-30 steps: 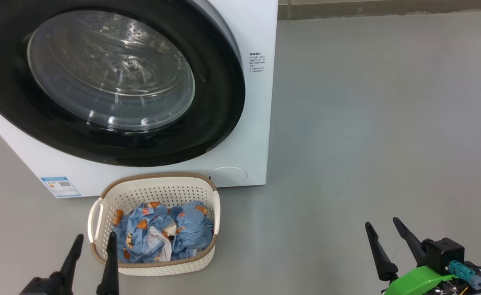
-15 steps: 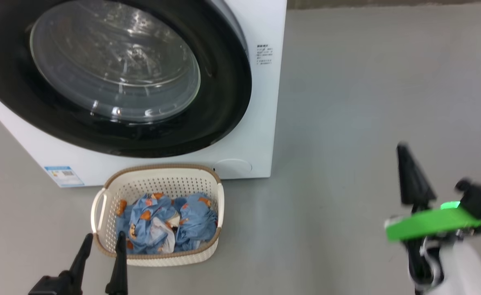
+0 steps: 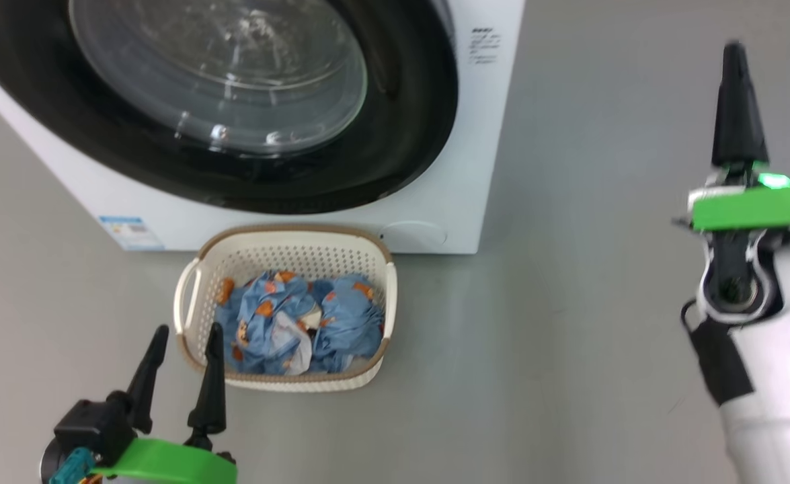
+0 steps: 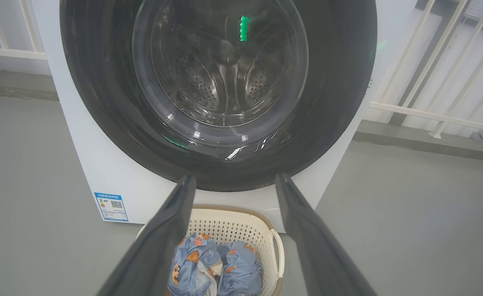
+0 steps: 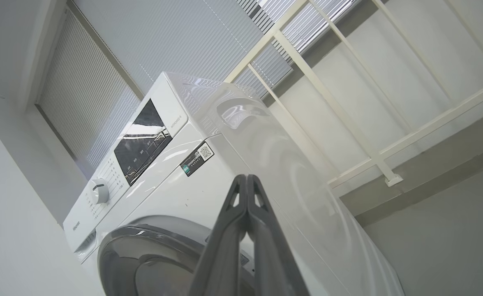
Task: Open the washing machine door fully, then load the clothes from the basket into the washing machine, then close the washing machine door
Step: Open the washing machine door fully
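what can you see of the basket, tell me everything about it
The basket is small and cream-white, seemingly plastic, rounded rectangular, with perforated walls, a brown woven-look rim and loop handles on its short sides. It stands upright on the grey floor right before the washer, below the closed door. Crumpled light blue clothes with orange figures lie in its bottom. Whether it touches the washer cannot be told.
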Tool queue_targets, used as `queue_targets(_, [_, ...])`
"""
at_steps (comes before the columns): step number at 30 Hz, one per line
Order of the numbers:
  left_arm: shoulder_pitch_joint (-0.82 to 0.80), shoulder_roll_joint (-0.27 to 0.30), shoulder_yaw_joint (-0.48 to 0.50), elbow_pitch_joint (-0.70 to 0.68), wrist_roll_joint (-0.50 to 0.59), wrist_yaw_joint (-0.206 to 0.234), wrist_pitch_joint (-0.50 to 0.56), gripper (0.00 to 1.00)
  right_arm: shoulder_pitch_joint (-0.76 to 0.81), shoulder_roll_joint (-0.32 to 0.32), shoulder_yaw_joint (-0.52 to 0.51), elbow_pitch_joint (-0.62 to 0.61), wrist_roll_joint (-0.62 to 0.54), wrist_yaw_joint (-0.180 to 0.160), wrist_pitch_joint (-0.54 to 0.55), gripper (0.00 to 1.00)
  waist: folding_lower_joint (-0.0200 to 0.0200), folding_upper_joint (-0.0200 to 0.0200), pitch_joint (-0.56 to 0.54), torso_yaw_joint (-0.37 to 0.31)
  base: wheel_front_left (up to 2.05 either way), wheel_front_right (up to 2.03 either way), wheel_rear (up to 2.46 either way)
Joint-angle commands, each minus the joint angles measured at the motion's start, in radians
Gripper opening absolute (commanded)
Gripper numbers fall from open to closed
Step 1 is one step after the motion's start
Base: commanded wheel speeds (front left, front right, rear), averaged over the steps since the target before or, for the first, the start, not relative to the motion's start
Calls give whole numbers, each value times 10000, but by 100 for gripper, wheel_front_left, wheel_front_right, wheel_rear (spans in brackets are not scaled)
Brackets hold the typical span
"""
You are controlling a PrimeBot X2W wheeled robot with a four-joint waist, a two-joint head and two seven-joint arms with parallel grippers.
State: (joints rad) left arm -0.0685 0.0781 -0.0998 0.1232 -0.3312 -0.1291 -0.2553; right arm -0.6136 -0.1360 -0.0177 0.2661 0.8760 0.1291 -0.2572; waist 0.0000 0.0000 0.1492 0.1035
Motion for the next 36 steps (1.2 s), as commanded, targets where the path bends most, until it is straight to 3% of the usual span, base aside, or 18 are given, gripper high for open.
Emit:
queue_targets(1, [-470,98,251,-218,-62,-16,-65,100,-575,-254,609,-83,615,16,-44,0,0,0,417,387,0,0,0])
queue_targets(9, [-952,22,117,-201,-244,-16,-65,100,-2107,-1411,2212,526,4032,16,645,0,0,0,1146,807,0,0,0])
queue_targets(13, [-1204,-33,-20,-202,-315,-16,-65,100,-2750,-1791,2714,790,5407,16,1659,0,0,0,1511,995,0,0,0])
queue_targets(23, [-1765,-134,-307,-203,-471,-16,-65,100,-3960,-2475,3239,1162,6984,16,4200,0,0,0,2306,1364,0,0,0])
queue_targets(36, [-2249,-239,-751,-228,-689,-16,-65,100,-5298,-2739,3313,2215,7538,16,6454,0,0,0,3120,1845,0,0,0])
